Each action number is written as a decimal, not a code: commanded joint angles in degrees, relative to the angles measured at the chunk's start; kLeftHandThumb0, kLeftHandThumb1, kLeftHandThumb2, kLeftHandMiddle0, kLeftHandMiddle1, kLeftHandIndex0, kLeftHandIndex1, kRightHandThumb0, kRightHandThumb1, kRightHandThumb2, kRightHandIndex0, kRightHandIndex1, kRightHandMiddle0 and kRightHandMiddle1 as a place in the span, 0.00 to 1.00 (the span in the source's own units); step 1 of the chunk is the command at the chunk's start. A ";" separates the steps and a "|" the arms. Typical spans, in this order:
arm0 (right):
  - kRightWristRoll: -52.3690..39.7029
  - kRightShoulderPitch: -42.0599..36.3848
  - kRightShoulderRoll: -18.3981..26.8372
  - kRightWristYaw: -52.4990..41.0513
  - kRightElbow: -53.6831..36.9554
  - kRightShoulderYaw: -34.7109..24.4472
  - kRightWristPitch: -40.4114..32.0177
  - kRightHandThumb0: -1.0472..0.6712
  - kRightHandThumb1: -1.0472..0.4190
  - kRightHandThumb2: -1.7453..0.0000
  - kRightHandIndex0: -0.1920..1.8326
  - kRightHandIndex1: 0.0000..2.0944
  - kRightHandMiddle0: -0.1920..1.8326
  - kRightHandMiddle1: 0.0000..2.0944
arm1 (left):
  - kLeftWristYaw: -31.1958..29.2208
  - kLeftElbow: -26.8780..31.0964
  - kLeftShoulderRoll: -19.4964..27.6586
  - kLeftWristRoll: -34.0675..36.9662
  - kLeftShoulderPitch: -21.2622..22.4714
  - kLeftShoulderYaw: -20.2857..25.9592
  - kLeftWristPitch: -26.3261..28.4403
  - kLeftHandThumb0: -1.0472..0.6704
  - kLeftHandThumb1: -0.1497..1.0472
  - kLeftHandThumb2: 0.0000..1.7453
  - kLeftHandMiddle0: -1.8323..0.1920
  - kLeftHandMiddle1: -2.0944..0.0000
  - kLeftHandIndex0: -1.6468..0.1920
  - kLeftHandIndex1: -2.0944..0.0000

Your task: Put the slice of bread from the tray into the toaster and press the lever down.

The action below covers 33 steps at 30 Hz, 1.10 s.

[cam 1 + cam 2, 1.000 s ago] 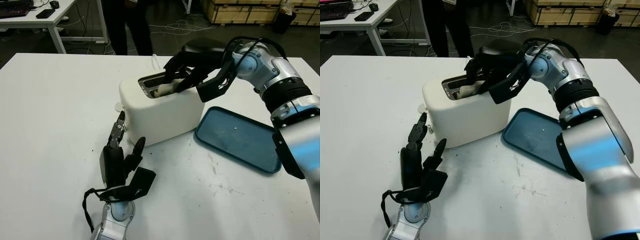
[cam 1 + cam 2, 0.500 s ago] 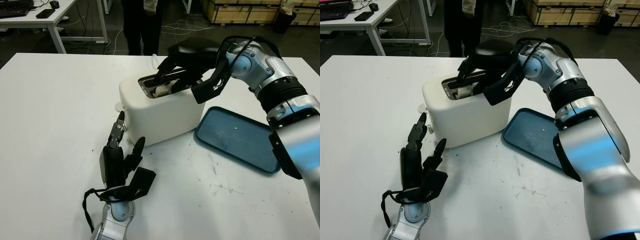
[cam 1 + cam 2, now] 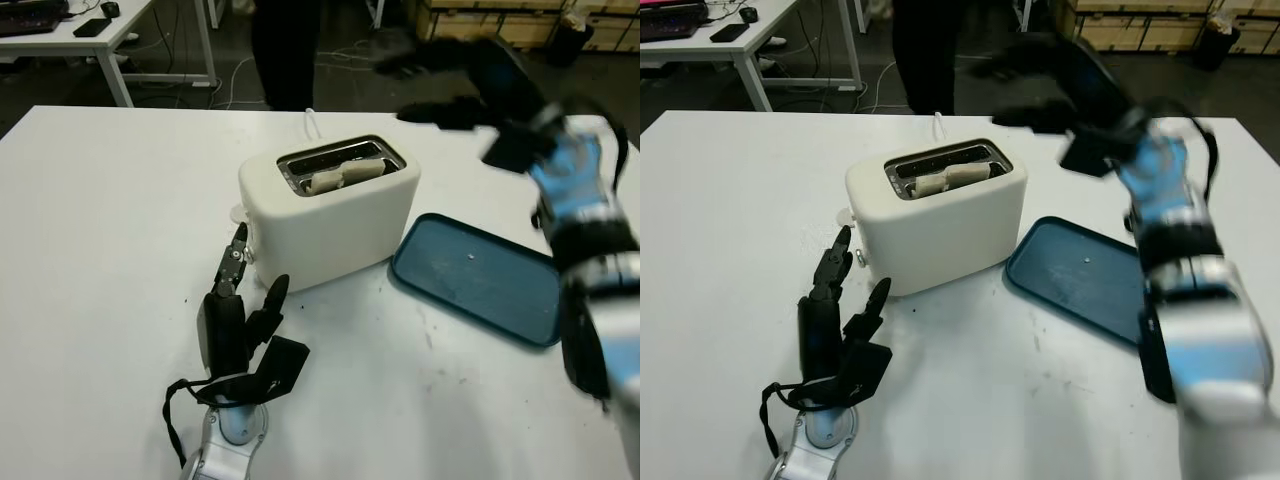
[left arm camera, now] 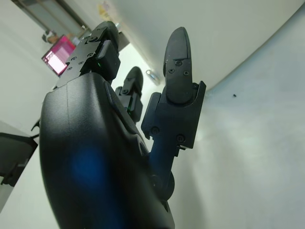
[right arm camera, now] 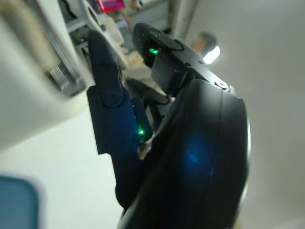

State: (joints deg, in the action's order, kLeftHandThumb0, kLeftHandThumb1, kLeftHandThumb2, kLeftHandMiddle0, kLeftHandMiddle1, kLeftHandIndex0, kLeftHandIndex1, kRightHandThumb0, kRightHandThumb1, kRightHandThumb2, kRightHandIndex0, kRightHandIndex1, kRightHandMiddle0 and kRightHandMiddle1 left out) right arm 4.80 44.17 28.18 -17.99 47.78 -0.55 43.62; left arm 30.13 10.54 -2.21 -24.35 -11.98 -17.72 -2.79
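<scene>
Pale bread slice [image 3: 343, 174] in white toaster [image 3: 330, 215] beside blue tray [image 3: 478, 277]; right hand [image 3: 440, 75] open above, left hand [image 3: 235, 325] open over desk [image 3: 100, 230]

White table [image 3: 100, 220], person's dark legs [image 3: 285, 50] behind, wooden crates [image 3: 500, 15], second desk [image 3: 70, 40]

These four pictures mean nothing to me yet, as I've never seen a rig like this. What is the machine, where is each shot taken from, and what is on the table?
It is a humanoid robot with two arms and black three-finger hands. The two wide pictures come from a stereo camera on its head, looking down at a white table. The two close, tilted pictures come from cameras at its wrists. On the table stand a white toaster with a slice of bread in its slot, and beside it a blue tray. The left hand is open, near the front of the toaster. The right hand is raised above the table behind the tray, blurred, and appears to hold nothing.
</scene>
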 commanded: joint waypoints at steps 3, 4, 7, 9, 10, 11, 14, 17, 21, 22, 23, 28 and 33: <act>-8.45 -16.22 -2.59 -2.02 -13.45 -2.85 -7.57 0.42 0.09 0.94 0.44 0.20 0.48 0.00 | -1.72 2.21 -1.22 1.05 -0.92 1.22 -0.87 0.32 0.89 0.19 0.71 0.96 0.73 1.00; -10.45 -19.68 -3.29 -2.43 -17.00 -3.32 -10.24 0.42 0.09 0.93 0.45 0.18 0.48 0.00 | -1.99 2.58 -0.98 0.99 -1.05 1.63 -0.93 0.33 0.89 0.19 0.71 0.96 0.73 1.00; -16.16 -31.58 -6.33 -1.98 -27.93 -5.08 -18.01 0.42 0.09 0.92 0.47 0.13 0.49 0.00 | -2.42 3.91 -0.12 -0.40 -0.96 3.23 -0.14 0.33 0.89 0.18 0.71 0.96 0.73 1.00; -17.06 -37.38 -7.74 -1.15 -33.26 -5.73 -20.57 0.42 0.09 0.92 0.49 0.10 0.49 0.00 | -2.77 4.52 0.49 -1.25 -0.67 4.35 -0.44 0.34 0.89 0.18 0.71 0.96 0.72 1.00; -17.26 -39.46 -8.43 -0.67 -35.32 -6.10 -21.33 0.43 0.09 0.92 0.49 0.08 0.49 0.00 | -3.01 4.76 0.81 -1.51 -0.49 4.90 -0.81 0.35 0.89 0.17 0.70 0.96 0.72 0.99; -17.68 -41.32 -9.24 0.01 -37.53 -6.59 -22.51 0.43 0.09 0.92 0.49 0.08 0.48 0.00 | -3.53 5.29 1.29 -1.78 -0.29 5.50 -0.98 0.35 0.89 0.17 0.70 0.96 0.72 0.99; -18.65 -44.35 -11.51 1.71 -41.78 -7.94 -24.07 0.44 0.09 0.90 0.50 0.06 0.47 0.00 | -5.19 7.19 3.16 -2.28 0.30 7.52 -1.79 0.36 0.89 0.16 0.70 0.95 0.71 0.99; -19.01 -45.31 -13.44 2.84 -43.83 -8.72 -24.74 0.45 0.09 0.91 0.51 0.06 0.48 0.01 | -5.14 7.98 6.23 -3.24 1.82 10.39 -6.20 0.38 0.89 0.14 0.67 0.94 0.69 0.98; -19.10 -45.36 -14.99 3.55 -44.96 -8.71 -27.08 0.45 0.09 0.96 0.53 0.05 0.50 0.01 | -6.11 9.96 10.12 -4.14 4.18 15.18 -9.04 0.41 0.89 0.09 0.63 0.91 0.64 0.96; -19.18 -45.31 -15.32 3.59 -45.18 -8.67 -27.73 0.46 0.09 0.97 0.53 0.04 0.50 0.01 | -7.15 10.36 11.59 -3.78 4.99 16.64 -9.56 0.42 0.89 0.08 0.62 0.91 0.63 0.96; -19.13 -45.25 -15.62 3.61 -45.29 -8.68 -28.07 0.46 0.09 0.98 0.54 0.04 0.50 0.01 | -8.20 10.71 12.94 -3.60 5.71 17.97 -9.82 0.42 0.89 0.07 0.61 0.90 0.61 0.95; -21.02 -43.91 -17.42 3.79 -44.36 -9.87 -28.83 0.49 0.09 0.99 0.60 0.06 0.52 0.01 | -14.34 11.91 19.97 -3.77 9.56 23.56 -9.75 0.45 0.82 0.01 0.50 0.80 0.48 0.90; -20.80 -43.49 -18.09 4.47 -45.11 -10.52 -30.22 0.48 0.09 1.00 0.61 0.06 0.54 0.01 | -20.19 8.74 28.59 -5.56 13.98 24.97 -13.52 0.51 0.75 0.00 0.38 0.72 0.35 0.86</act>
State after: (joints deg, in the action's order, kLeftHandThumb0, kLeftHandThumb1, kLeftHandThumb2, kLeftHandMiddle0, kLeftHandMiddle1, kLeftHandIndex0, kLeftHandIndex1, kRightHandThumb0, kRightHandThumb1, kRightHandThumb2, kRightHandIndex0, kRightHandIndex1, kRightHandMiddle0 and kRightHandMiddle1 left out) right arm -15.38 -0.05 10.50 -13.91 3.10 -10.82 14.69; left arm 11.22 20.40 24.19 -28.98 0.48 7.01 -14.36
